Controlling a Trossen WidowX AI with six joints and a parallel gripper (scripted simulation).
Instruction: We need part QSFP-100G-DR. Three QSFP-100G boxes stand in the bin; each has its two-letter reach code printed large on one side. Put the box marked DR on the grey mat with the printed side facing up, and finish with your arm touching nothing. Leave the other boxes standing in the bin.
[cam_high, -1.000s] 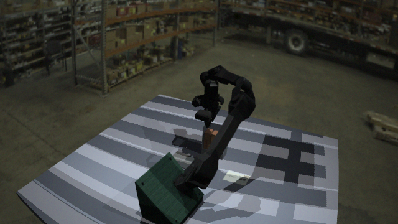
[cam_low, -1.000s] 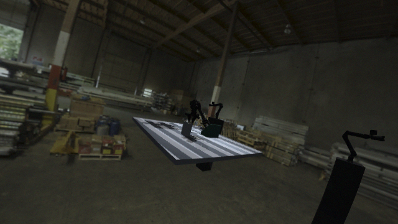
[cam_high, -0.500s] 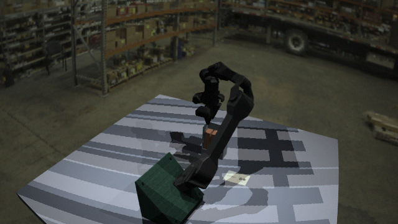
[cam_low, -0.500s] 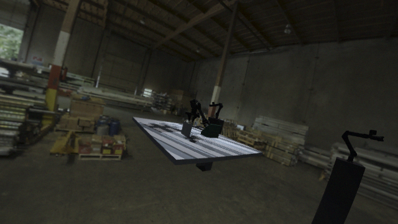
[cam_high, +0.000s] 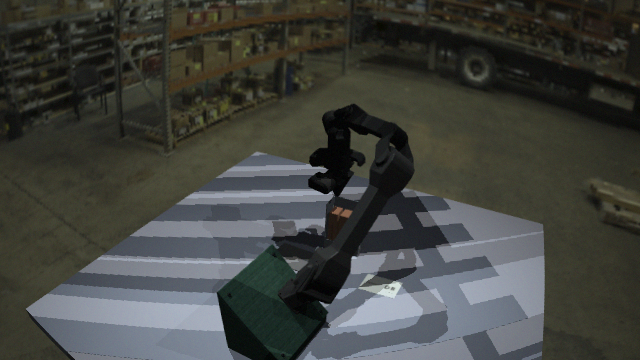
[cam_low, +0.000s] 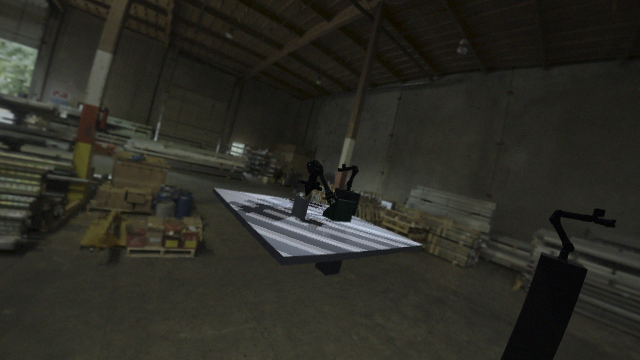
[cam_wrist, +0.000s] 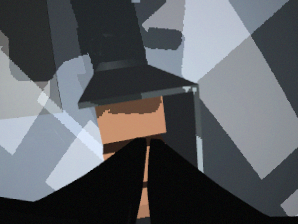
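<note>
Your gripper (cam_high: 337, 192) (cam_low: 308, 193) (cam_wrist: 147, 148) is closed with nothing in its grasp: the black, tapered fingers come together at their tips, leaving only a narrow slit. It hangs, pointing down, over the bin (cam_high: 344, 201) (cam_low: 300, 207) (cam_wrist: 137, 86), a dark, smooth, straight-sided holder with a sloping lip and a thin, paler edge that you can see from the wrist.

The boxes (cam_high: 341, 214) (cam_wrist: 132, 123) stand in that bin, flat-faced and orange-brown, with crisp rectangular ends. Shadow covers part of the nearest one in your wrist view, and more orange shows through the slit between the fingers. The DR box is among things you can't sort out here: no code is readable on any box, so you cannot tell which one it is.

Your arm (cam_high: 371, 205) (cam_low: 326, 185), matte black with angular links, rises from a green wedge (cam_high: 272, 295) (cam_low: 341, 210) with a faintly streaked surface and small dark holes near its corners. Near the wedge, a flat, pale card (cam_high: 372, 285) carries dark lettering, partly in shade. Hard-edged bands of light and shadow cross the pale table (cam_high: 165, 280) (cam_low: 320, 247), and you can't make out the mat's outline among them.
</note>
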